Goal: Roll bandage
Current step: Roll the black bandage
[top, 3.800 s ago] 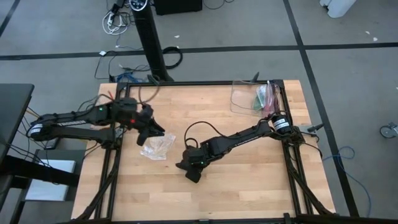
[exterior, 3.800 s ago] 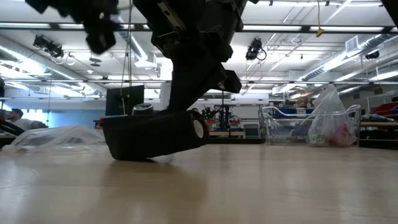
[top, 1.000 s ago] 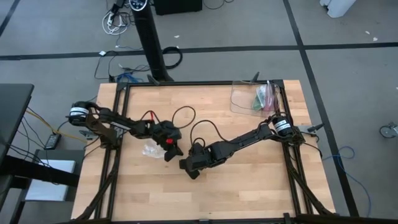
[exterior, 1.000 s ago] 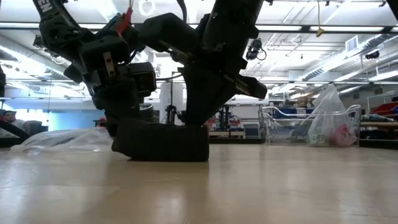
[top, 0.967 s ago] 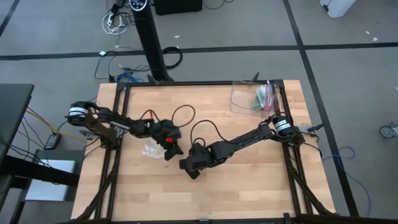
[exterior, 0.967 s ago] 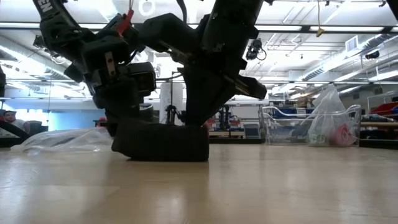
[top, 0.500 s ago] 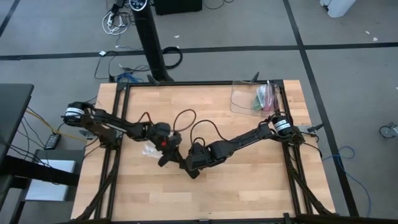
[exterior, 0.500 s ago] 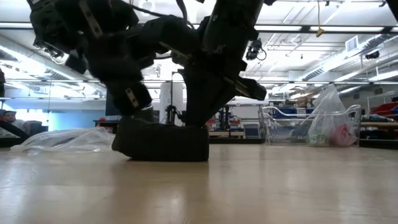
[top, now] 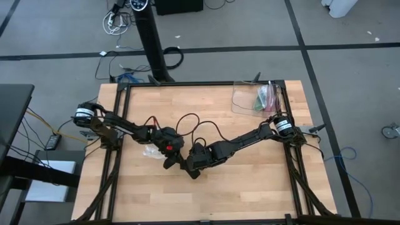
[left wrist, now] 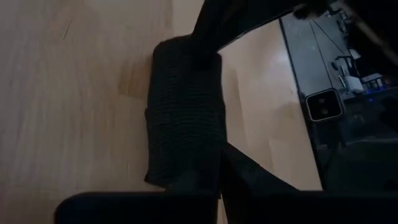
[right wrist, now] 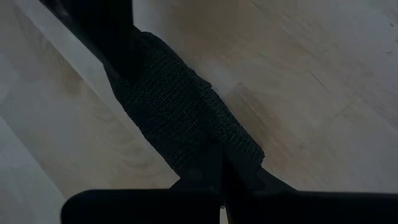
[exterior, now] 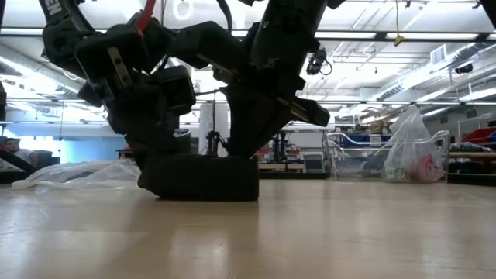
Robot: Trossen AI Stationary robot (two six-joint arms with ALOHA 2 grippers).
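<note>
The bandage [exterior: 200,178] is a dark rolled-up cylinder lying on its side on the wooden table, a little left of the middle; it also shows in the left wrist view [left wrist: 183,124] and the right wrist view [right wrist: 186,118]. My left gripper [top: 170,161] stands shut at the roll's left end. My right gripper [top: 190,167] stands shut at the roll's right end. In the high view both grippers cover most of the roll. My left gripper meets the roll's left end [left wrist: 186,177] with shut fingers, slanting down from the table's left. Whether cloth lies between the fingers is hidden by the gripper itself. The roll lies along the table. My right gripper is shut on the roll's right end [right wrist: 233,155], slanting down from the table's right, its fingers along the roll's axis. The fingers hide which layers they have. The roll rests on the table on its side.
A crumpled clear plastic bag [top: 152,150] lies just left of the grippers, also seen in the low view [exterior: 77,172]. A clear container [top: 256,99] with coloured items stands at the far right corner. Bare wood lies toward the near edge.
My left gripper has swung toward the near edge and come down against the roll's left end. The roll has stayed in place on the table under my right gripper.
</note>
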